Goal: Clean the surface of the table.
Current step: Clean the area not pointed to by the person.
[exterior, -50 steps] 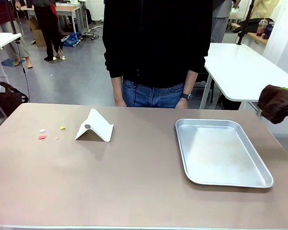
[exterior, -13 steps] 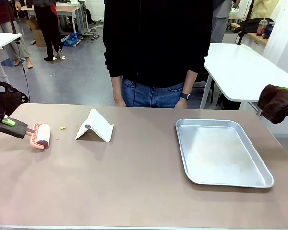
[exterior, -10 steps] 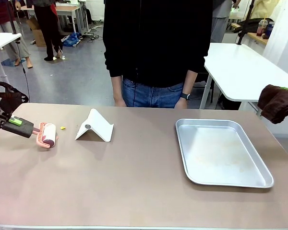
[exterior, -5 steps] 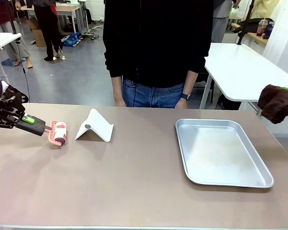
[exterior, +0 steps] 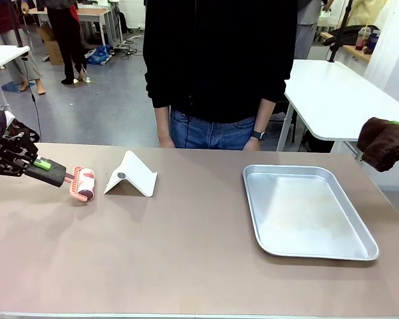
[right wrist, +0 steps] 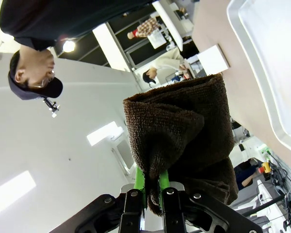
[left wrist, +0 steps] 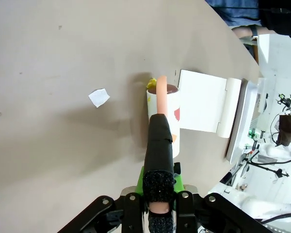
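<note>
tan surface [exterior: 186,266] lying under and ahead of left fingers [exterior: 41,164]. shut tight on roller [exterior: 84,184] handle, to press sticky drum flat beside paper scraps [left wrist: 98,97]. right fingers [right wrist: 131,206] pinched on brown cloth [right wrist: 179,131], bunched just above fingertips, ready for wiping.

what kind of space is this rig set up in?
Probably an open lab or workshop: white-topped work tables beyond the tan table, and a cardboard box on the bare grey floor.

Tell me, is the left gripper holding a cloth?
No, the left gripper is shut on the black handle of a lint roller.
</note>
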